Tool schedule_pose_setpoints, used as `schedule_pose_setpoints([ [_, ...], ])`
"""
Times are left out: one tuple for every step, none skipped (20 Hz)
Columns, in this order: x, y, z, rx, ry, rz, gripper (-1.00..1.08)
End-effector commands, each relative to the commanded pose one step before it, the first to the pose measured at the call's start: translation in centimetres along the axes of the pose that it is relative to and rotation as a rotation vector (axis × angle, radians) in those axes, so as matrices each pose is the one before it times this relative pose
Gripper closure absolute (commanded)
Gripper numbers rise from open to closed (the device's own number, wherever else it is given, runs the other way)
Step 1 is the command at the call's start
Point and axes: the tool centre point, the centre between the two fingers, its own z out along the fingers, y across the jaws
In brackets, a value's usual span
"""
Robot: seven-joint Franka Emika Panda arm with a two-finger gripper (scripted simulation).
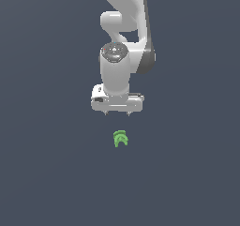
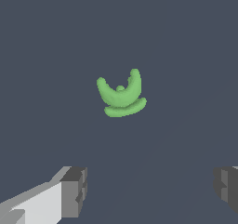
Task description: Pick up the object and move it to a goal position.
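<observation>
A flat, uniform dark slate-blue ground (image 1: pixel 47 173) fills both views under even, soft light.

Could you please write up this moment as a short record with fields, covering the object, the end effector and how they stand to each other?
object: small bright green lumpy piece with curved prongs, lying on the plain dark grey surface
end effector: white, two-fingered, open, holding nothing
fingers: dark grey pads set wide apart in the wrist view
relation: green piece apart from the end effector, not between the fingers, untouched
arm: white Franka arm, wrist pointing down
task state: object not yet grasped
</observation>
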Motion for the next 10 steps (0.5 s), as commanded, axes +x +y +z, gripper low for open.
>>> schedule_pose_setpoints([
  [0.0,0.001,0.0,0.0,0.0,0.0,-0.92],
  [0.022,0.018,-0.022,-0.00032,0.00049,0.00036,-0.92],
  [0.063,0.064,-0.075,-0.00102,0.00161,0.00126,-0.92],
  [0.103,0.105,-0.125,-0.00168,0.00265,0.00212,-0.92],
  [0.142,0.145,-0.172,-0.00228,0.00361,0.00299,-0.92],
  [0.174,0.185,-0.225,-0.00288,0.00459,0.00399,-0.92],
  [0.191,0.213,-0.265,-0.00323,0.0052,0.0049,-0.92],
  [0.151,0.185,-0.239,-0.00271,0.00442,0.00466,-0.92],
  [0.102,0.143,-0.193,-0.00199,0.0033,0.00402,-0.92],
  [0.057,0.099,-0.143,-0.00127,0.00218,0.00322,-0.92],
])
